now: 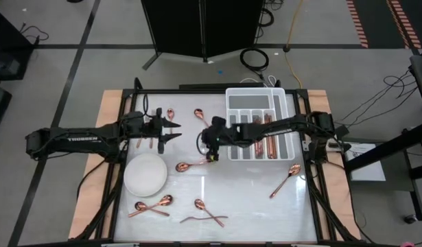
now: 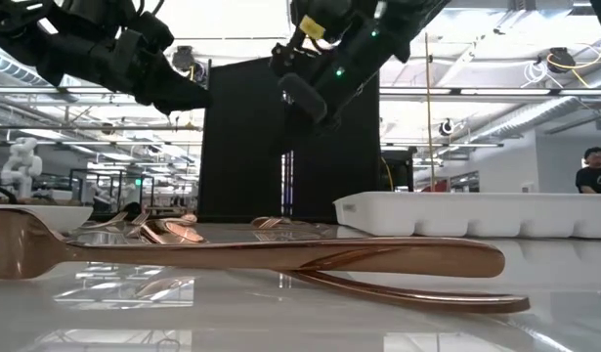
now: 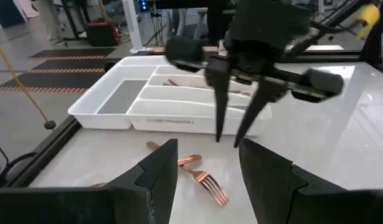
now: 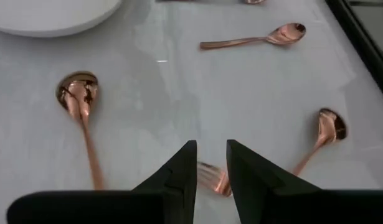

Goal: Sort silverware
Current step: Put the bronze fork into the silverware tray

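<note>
Copper silverware lies scattered on the white table: a spoon [image 1: 185, 166] near my right gripper, a spoon [image 1: 287, 178] at the right, and more pieces [image 1: 152, 206] along the near edge. More copper pieces [image 1: 271, 140] lie in the white compartmented tray [image 1: 257, 103]. A fork [image 4: 213, 177] lies flat under my right gripper [image 4: 211, 177], which hovers above it, open a narrow gap, fingers slanting down. My left gripper [image 3: 203, 168] hangs open above the table's left middle, nothing between its fingers, pointing toward the tray.
A round white plate [image 1: 145, 175] sits near the left, close to both grippers. Two spoons [image 1: 200, 115] lie at the far side left of the tray. In the low view a fork [image 2: 232, 256] lies across another piece at the near edge. Bare table shows between the plate and the right-hand spoon.
</note>
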